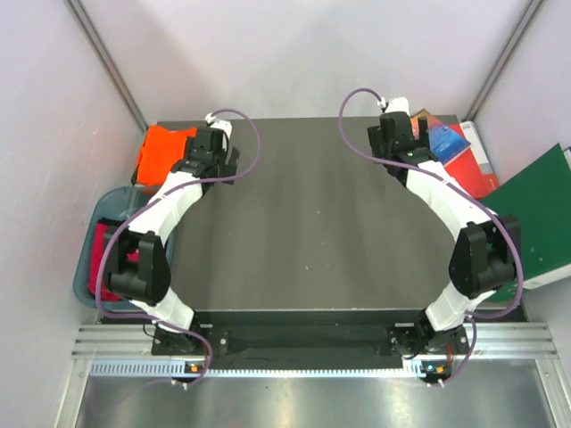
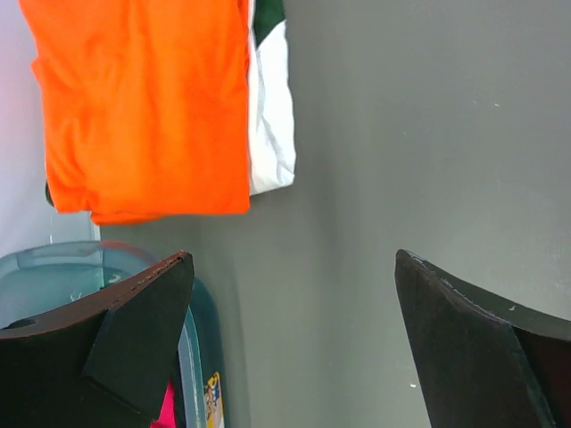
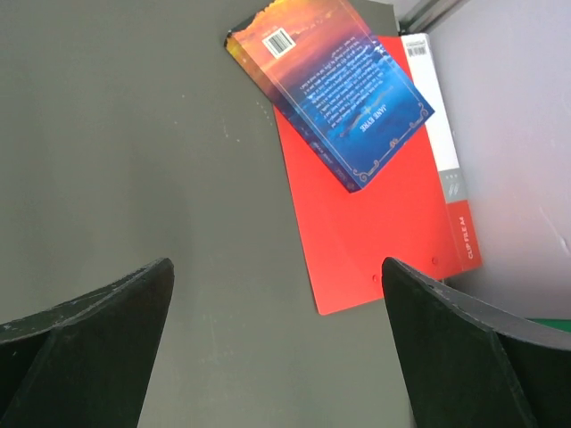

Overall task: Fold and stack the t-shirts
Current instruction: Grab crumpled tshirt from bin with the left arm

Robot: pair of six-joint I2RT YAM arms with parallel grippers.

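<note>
- The orange t-shirt (image 2: pixel 147 107) beside the bin (image 2: pixel 53 263) looks soft and floppy.
- A corner seems best to pinch.
- The left gripper (image 2: pixel 293 260) and right gripper (image 3: pixel 277 264) are wide, empty.

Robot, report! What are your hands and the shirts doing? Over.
Status: left gripper and right gripper open, empty. Far-left corner: orange shirt; red shirt in bin. Far right: books, binder, out of the way.
</note>
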